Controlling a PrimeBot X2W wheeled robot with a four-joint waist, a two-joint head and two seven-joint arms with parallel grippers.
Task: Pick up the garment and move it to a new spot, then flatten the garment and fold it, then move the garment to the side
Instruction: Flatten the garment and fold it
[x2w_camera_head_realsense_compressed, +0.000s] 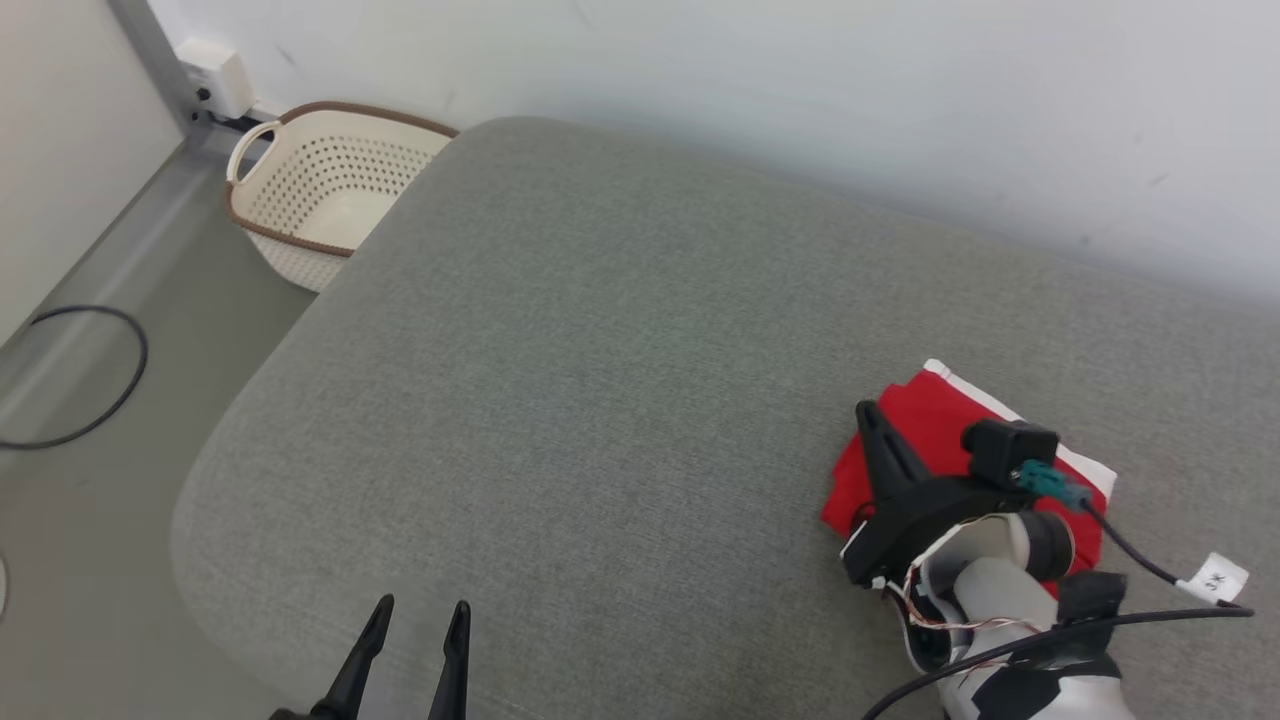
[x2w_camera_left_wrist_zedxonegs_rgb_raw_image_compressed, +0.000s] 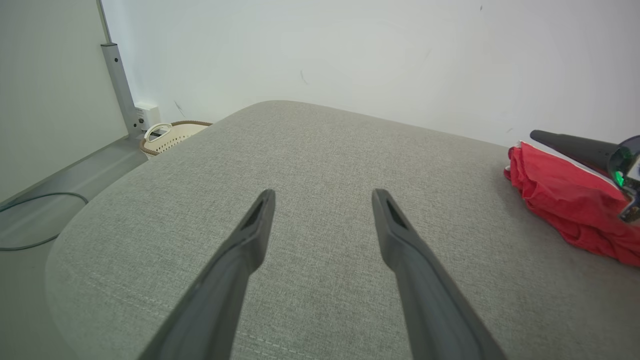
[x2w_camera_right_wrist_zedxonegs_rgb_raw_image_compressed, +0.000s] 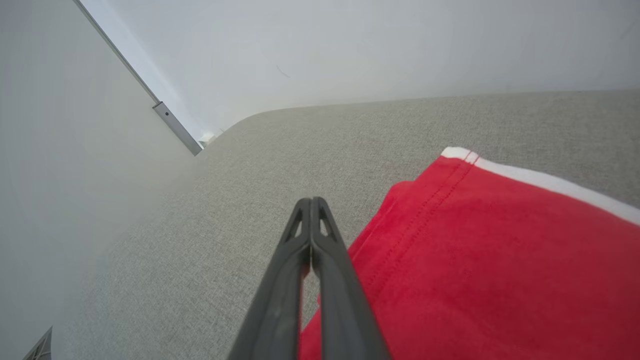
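Garment (x2w_camera_head_realsense_compressed: 932, 418) partly hidden by right pincer (x2w_camera_head_realsense_compressed: 867, 411); basket (x2w_camera_head_realsense_compressed: 300, 190) half behind cushion (x2w_camera_head_realsense_compressed: 600, 350).

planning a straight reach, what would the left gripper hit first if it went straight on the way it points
Probably the bare grey cushion ahead of the left gripper; the red garment lies off to the side of that line. Depth is unclear.

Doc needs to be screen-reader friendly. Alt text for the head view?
A folded red garment lies at the right of a grey cushion, the right gripper over it with fingers shut. The left gripper is at the bottom edge, fingers apart; a cream basket stands upper left.
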